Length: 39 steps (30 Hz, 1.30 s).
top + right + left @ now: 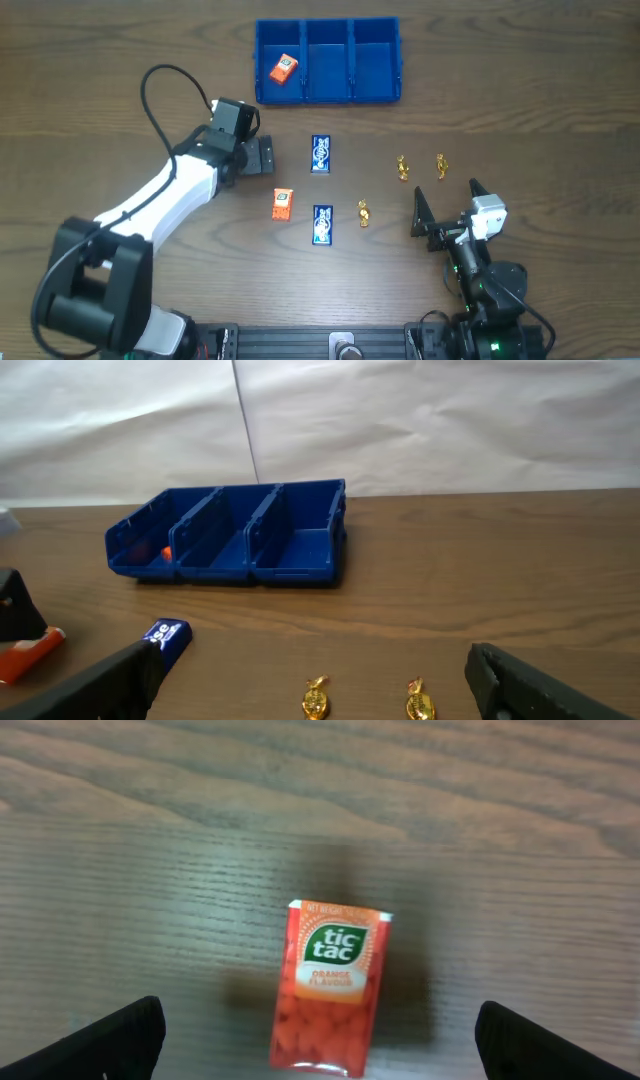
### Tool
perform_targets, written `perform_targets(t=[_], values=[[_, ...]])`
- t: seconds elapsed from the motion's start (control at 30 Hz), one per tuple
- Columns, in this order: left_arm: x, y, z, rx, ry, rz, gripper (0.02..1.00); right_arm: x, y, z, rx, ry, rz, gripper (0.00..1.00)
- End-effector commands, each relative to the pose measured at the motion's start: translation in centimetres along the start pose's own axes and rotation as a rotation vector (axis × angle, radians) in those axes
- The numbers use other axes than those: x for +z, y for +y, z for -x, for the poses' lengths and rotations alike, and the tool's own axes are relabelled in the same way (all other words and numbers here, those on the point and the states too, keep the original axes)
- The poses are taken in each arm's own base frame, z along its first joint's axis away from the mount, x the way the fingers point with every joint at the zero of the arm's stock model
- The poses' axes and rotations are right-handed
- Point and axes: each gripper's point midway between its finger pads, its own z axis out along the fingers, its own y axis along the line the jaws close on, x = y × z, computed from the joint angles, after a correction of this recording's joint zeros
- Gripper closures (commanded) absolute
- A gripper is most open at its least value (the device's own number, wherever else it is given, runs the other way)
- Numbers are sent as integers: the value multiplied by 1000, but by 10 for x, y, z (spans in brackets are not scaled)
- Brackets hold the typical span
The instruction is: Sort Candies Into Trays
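Note:
A blue three-compartment tray [327,88] stands at the back, with one orange candy box [284,68] in its left compartment. On the table lie two more orange boxes [283,204], two blue packs [321,154] [322,225] and three gold candies [402,167] [440,165] [364,212]. My left gripper [262,156] is open, hanging above one of the table's orange boxes [335,985], which lies between its fingers [110,1045] in the wrist view. My right gripper [447,200] is open and holds nothing, raised near the front right, behind two gold candies [316,698] [418,700].
The tray's middle and right compartments [295,540] hold nothing. Bare wood lies left of the left arm and right of the gold candies. A white backdrop stands behind the table's far edge [480,495].

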Motion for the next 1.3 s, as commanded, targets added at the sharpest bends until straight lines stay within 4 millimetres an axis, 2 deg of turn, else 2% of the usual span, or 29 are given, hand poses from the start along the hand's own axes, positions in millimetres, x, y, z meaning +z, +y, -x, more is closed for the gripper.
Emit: perform_targets(t=[0.03, 0.27, 0.53, 0.6, 0.8, 0.93, 1.17, 1.3], values=[[15, 1, -5, 31, 31, -7, 20, 0, 0, -1, 4, 0, -3, 3], [26, -3, -7, 110, 42, -32, 45, 0, 0, -1, 4, 0, -3, 3], [35, 0, -11, 96, 68, -42, 99, 0, 0, -1, 4, 0, -3, 3], [36, 2, -11, 91, 69, -39, 141, 0, 0, -1, 4, 0, -3, 3], [36, 2, -11, 90, 69, -38, 439, 0, 0, -1, 4, 0, -3, 3], [37, 2, -11, 90, 71, -38, 579, 0, 0, -1, 4, 0, -3, 3], [36, -1, -10, 77, 71, -55, 684, 0, 0, -1, 4, 0, -3, 3], [25, -10, 2, 39, 62, -70, 704, 0, 0, -1, 4, 0, -3, 3]])
